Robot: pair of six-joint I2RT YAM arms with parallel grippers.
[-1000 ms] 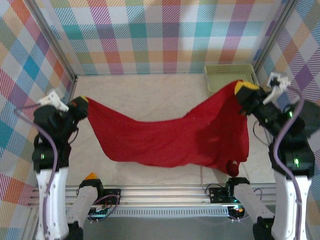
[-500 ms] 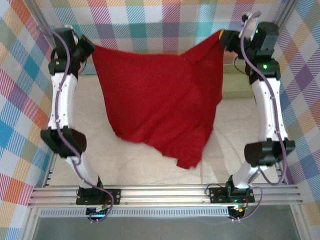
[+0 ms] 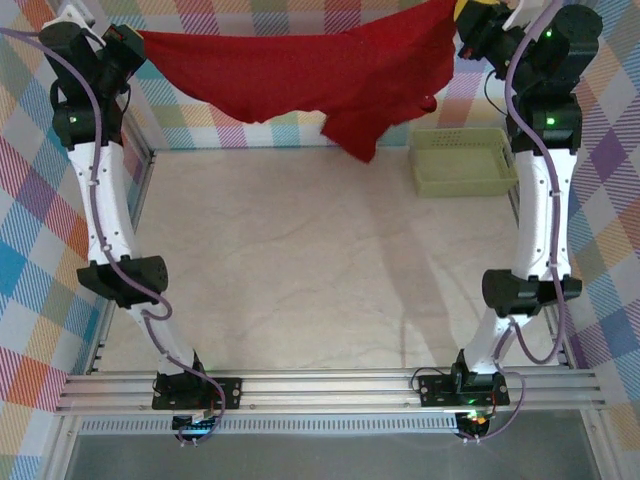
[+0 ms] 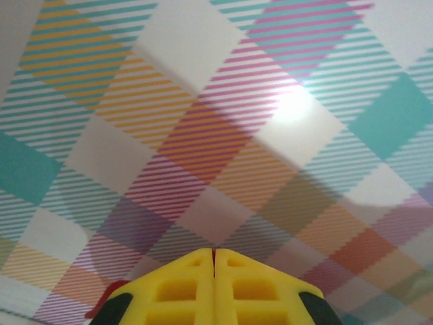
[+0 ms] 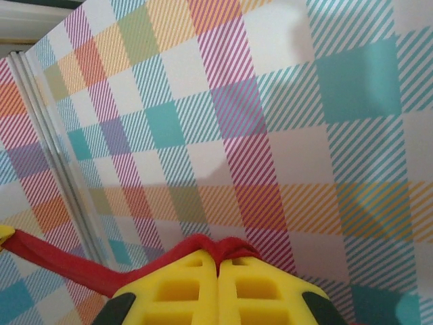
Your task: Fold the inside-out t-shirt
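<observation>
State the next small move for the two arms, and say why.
Probably lower both arms together to lay the t-shirt on the table: it hangs stretched between the left gripper and right gripper, both shut on it, clear of the surface.

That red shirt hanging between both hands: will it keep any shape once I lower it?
Probably floppy: the t-shirt sags between the left hand and right hand, one corner dangling lower. Likely light, since two pinched edges carry it.
</observation>
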